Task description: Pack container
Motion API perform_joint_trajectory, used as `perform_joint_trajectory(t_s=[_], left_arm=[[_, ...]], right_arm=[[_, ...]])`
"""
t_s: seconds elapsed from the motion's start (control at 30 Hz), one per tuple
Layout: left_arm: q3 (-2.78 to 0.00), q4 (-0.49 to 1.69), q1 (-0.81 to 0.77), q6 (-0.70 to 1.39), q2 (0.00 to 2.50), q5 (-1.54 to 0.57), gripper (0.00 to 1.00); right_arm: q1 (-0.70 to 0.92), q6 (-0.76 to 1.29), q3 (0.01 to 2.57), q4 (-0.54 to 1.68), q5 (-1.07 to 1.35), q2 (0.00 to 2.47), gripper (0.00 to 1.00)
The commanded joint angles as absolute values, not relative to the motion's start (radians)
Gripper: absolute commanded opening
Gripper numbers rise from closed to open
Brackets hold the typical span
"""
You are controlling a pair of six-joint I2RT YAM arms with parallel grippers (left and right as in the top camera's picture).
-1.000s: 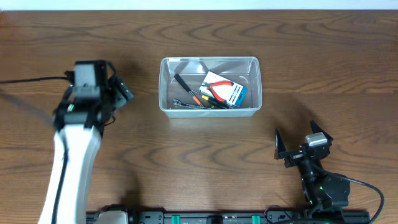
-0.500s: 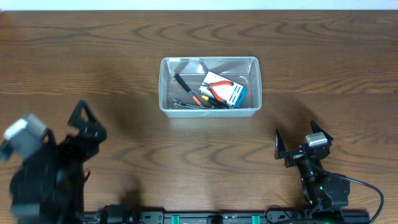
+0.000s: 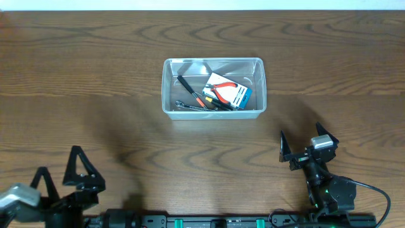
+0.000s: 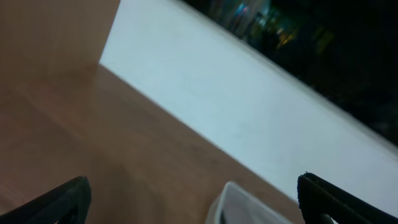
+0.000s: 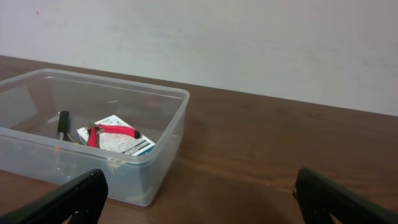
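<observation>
Both grippers are raised above the table at the near edge with fingers spread wide, holding nothing: the left gripper (image 3: 61,176) at the left corner, the right gripper (image 3: 302,144) towards the right. The container (image 3: 212,61) stands mid-surface (image 3: 126,38), well apart from both, on dark wood grain. It is a clear, thin-walled plastic tub with rounded corners and a rolled rim. Inside lie red-handled pliers (image 3: 223,88), a blue-and-white box (image 3: 239,97) and a screwdriver (image 3: 189,88). It is probably light, slightly flexible and slick-sided, so pinching a wall at the rim looks safest.
</observation>
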State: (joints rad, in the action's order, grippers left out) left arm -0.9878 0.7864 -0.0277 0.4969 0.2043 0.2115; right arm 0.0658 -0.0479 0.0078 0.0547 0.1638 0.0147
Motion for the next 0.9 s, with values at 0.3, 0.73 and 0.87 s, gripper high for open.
perform_joint_trajectory(t_s=[0.3,0.73,0.87], left_arm=[[-0.51,0.371,-0.042,0.48,0.196,0.226,0.98],[-0.176,0.173,-0.042,0.48,0.023,0.225,0.98],[-0.142,0.17,-0.042,0.48,0.002,0.218,0.98]], right_arm=[[0.056,-0.06,0.006,0.057,0.161,0.006,0.99],[0.056,-0.06,0.006,0.057,0.162,0.006,0.99],[0.056,-0.06,0.006,0.057,0.161,0.006,0.99]])
